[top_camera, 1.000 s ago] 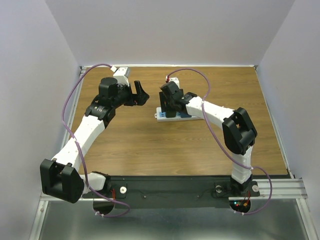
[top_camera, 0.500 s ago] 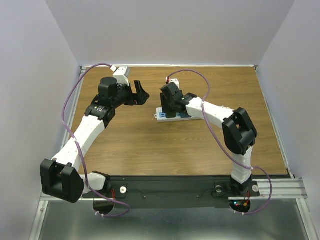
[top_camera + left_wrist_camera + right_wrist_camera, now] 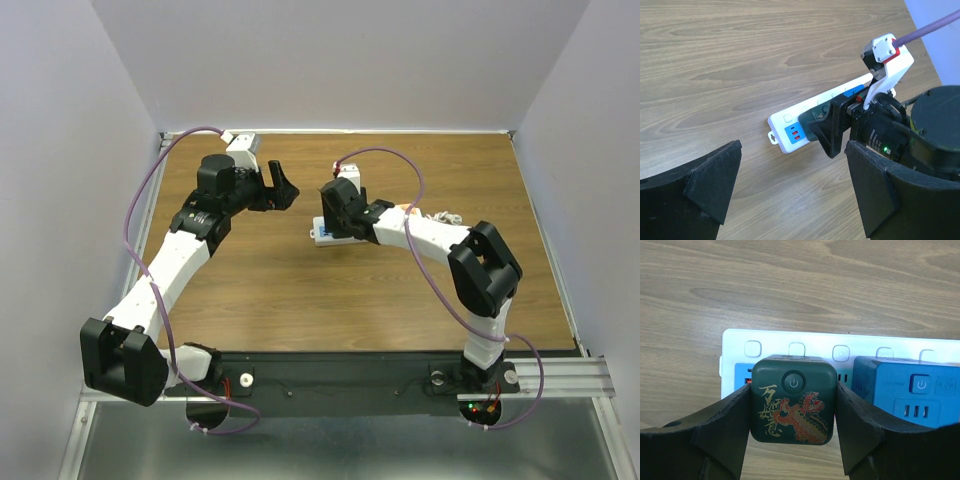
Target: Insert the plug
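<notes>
My right gripper (image 3: 794, 412) is pinching the plug (image 3: 794, 399), a dark green cube with rounded corners, a power symbol on its upper face and a gold and red dragon print with gold characters below it. My two black fingers (image 3: 725, 430) press flat against its left and right sides, one on each. The plug sits over the white power strip (image 3: 815, 339), which lies on the wooden table (image 3: 790, 280), at the socket next to the strip's blue USB panel (image 3: 792, 134) near one end. From my right wrist view the cube covers much of that socket, so I cannot tell whether its prongs are fully home or only resting on the face. Just beside it, almost touching, a blue adapter (image 3: 905, 390) of the same cube shape is seated on the strip in the next socket. A row of small square buttons runs along the strip's far edge. My left gripper (image 3: 792, 192) hangs above bare table well to the left of the strip, its jaws spread wide with nothing between them, and it faces the strip and my right gripper. A purple cable (image 3: 380, 150) arcs over my right wrist
</notes>
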